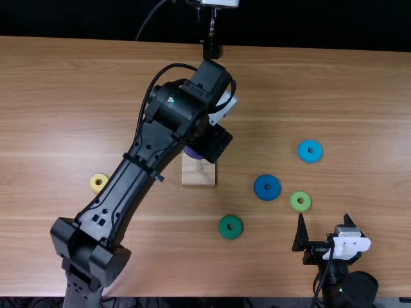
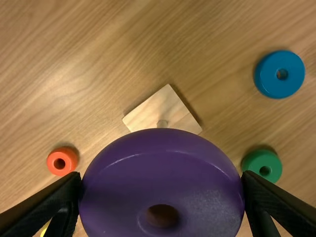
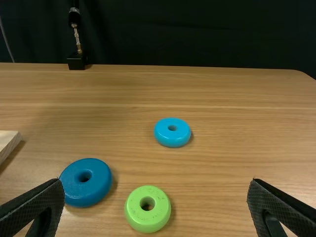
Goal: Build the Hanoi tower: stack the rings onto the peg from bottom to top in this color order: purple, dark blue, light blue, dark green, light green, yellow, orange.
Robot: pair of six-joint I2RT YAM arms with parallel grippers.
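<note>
- Right gripper: jaws spread, near-right of the peg base.
- Dark green ring: nearer, slightly right.
- Dark blue ring: right.
- Left gripper: clenching the purple ring above, near the base.
- Light blue ring: far-right.

So the peg base sits around mid-table with the peg standing on it. One ring is in the left gripper, between its fingers. Second ring is off to the left, third ring near it. Fourth ring is right of the base, fifth ring before and right of that, sixth ring behind both. Seventh ring lies before the base, a bit right.
</note>
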